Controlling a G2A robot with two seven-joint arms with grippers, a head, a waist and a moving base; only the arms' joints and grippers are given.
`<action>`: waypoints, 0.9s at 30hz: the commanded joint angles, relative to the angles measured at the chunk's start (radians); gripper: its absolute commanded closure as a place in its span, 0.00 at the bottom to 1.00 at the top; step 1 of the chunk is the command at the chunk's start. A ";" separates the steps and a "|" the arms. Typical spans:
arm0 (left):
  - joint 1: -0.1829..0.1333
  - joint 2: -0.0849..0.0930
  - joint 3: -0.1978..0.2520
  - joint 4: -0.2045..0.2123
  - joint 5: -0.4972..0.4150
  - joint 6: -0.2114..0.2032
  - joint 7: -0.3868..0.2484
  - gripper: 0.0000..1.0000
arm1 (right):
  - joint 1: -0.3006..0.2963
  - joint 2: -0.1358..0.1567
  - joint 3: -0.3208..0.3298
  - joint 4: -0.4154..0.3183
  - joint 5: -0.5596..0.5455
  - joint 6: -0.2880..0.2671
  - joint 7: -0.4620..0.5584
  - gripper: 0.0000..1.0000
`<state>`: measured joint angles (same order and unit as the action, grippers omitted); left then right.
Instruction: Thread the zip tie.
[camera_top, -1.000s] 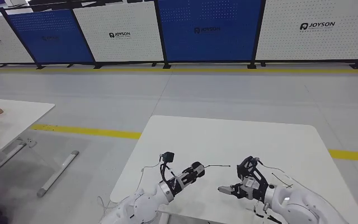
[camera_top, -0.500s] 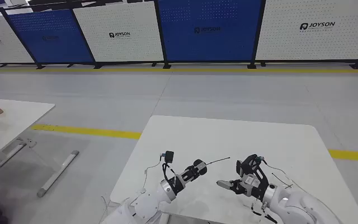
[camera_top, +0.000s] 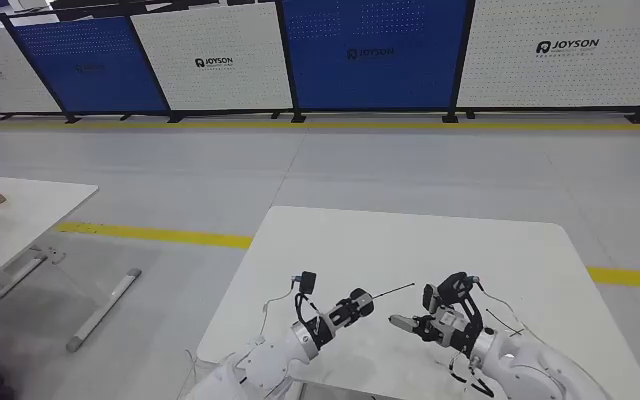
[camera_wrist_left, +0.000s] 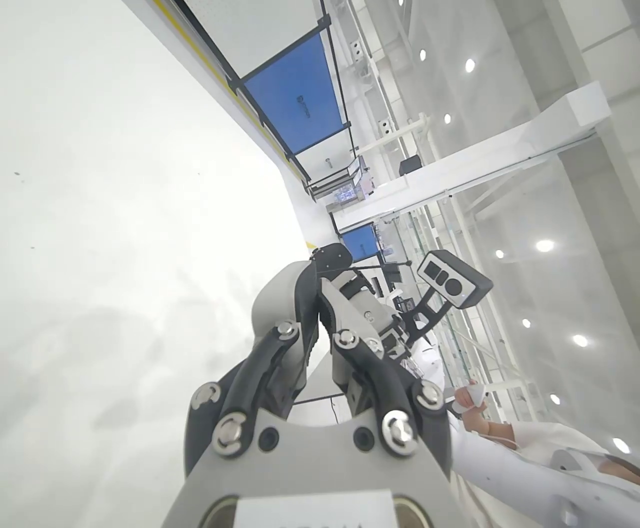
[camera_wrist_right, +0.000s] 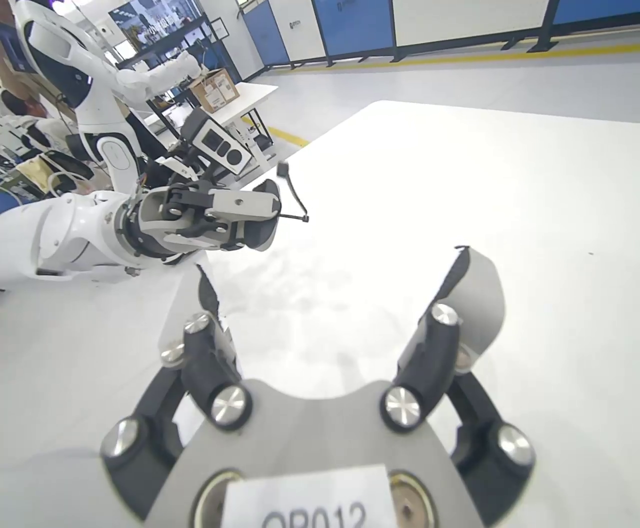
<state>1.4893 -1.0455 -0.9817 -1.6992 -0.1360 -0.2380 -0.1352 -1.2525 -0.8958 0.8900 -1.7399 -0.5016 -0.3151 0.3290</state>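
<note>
A thin black zip tie (camera_top: 394, 290) sticks out of my left gripper (camera_top: 362, 300), which is shut on one end of it above the white table (camera_top: 400, 235). In the right wrist view the zip tie (camera_wrist_right: 296, 197) bends at a corner and rises to its small square head. The left gripper (camera_wrist_right: 267, 215) holds it level there. My right gripper (camera_wrist_right: 332, 270) stands open with nothing between its fingers, a short way from the tie's free end. From above, the right gripper (camera_top: 400, 322) sits just below and right of the tie. The left gripper's fingers (camera_wrist_left: 300, 305) are pressed together.
The table's near left edge (camera_top: 235, 300) runs close beside the left arm. A thin black strand (camera_top: 505, 322) lies by the right arm. Another white table (camera_top: 30, 205) stands at the far left, and blue and white panels (camera_top: 375, 55) line the back.
The left gripper has tilted the zip tie so its far end points up and away. The right gripper has crept closer to the tie.
</note>
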 joint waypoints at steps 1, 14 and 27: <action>0.000 -0.001 0.001 0.000 0.000 0.002 0.001 1.00 | -0.003 -0.003 0.003 -0.001 0.011 0.001 0.001 0.00; -0.003 -0.013 0.005 -0.002 0.023 0.008 0.032 1.00 | 0.000 -0.020 0.034 0.006 0.066 -0.025 0.019 0.85; 0.001 -0.021 0.009 -0.004 0.070 0.004 0.033 1.00 | 0.003 -0.029 0.047 -0.002 0.089 -0.025 0.045 1.00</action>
<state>1.4898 -1.0656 -0.9722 -1.7042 -0.0692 -0.2336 -0.1027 -1.2487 -0.9241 0.9355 -1.7422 -0.4122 -0.3400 0.3738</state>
